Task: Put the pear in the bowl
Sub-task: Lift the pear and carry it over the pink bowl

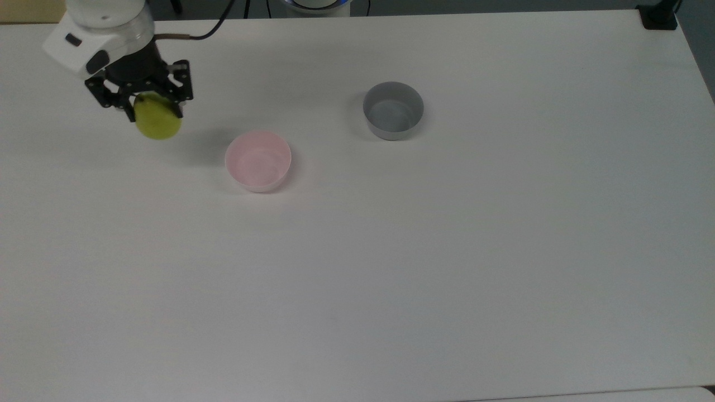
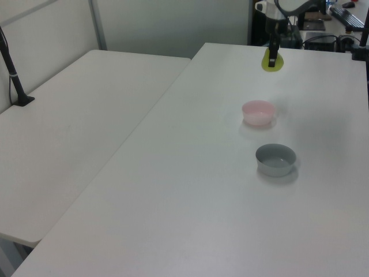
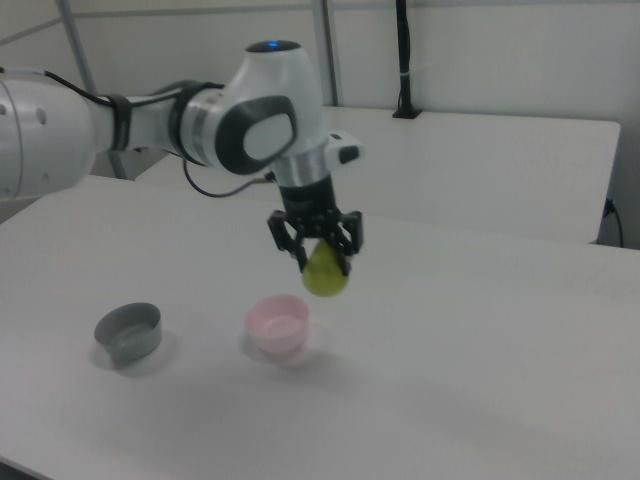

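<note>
**Pear held in the air, beside the pink bowl**

The tool (image 1: 151, 106) is clamped on the pear (image 1: 158, 122), its black fingers pressing the upper part of the yellow-green fruit from both sides. In the right view the pear (image 3: 325, 272) hangs clear of the white tabletop (image 1: 447, 251), with open space between its underside and the surface, and the tool (image 3: 318, 247) points straight down from the white arm (image 3: 200, 125).

The bowl (image 1: 258, 161), pale pink and round, stands upright on the tabletop with nothing inside it. In the top view the pear sits to the top view's left of the bowl and a little higher in the frame, apart from its rim. In the right view the pear is above and just to the right view's right of the bowl (image 3: 279, 325), not over its opening as far as can be judged. In the left view the pear (image 2: 272, 62) is farther from the camera than the bowl (image 2: 258, 112).

A grey bowl (image 1: 392, 110) of similar size stands apart from the pink one, to the top view's right of it and also empty. A black cable (image 1: 190, 30) curves from the arm's wrist above the tool
</note>
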`<state>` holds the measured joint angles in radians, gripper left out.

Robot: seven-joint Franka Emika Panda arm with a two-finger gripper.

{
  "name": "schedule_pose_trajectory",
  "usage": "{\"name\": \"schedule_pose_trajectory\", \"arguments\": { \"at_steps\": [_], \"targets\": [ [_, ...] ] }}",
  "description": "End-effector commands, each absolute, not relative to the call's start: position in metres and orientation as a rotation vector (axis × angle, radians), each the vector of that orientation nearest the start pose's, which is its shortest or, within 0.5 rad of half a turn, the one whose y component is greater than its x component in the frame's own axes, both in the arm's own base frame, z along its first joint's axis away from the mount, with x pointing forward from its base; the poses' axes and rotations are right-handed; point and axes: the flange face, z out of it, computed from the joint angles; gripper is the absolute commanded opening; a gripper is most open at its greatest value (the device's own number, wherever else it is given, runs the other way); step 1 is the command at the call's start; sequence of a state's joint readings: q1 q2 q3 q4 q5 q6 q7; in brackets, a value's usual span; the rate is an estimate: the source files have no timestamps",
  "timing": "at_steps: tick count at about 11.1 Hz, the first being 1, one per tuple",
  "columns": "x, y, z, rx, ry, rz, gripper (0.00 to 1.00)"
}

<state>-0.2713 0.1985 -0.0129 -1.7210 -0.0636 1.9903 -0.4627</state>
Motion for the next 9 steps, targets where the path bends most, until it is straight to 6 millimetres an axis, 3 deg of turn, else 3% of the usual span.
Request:
{"name": "schedule_pose_trajectory", "arguments": {
  "at_steps": [1, 4, 6, 7, 9],
  "targets": [
    [0.603, -0.102, 0.485, -3.212, -0.224, -0.031, 0.24],
    [0.599, -0.061, 0.452, -3.203, -0.253, 0.052, 0.24],
    [0.595, -0.053, 0.427, -3.220, -0.308, 0.114, 0.24],
    [0.595, -0.043, 0.410, -3.225, -0.309, 0.087, 0.24],
    [0.605, -0.042, 0.385, -3.256, -0.243, 0.036, 0.24]
  ]
}}
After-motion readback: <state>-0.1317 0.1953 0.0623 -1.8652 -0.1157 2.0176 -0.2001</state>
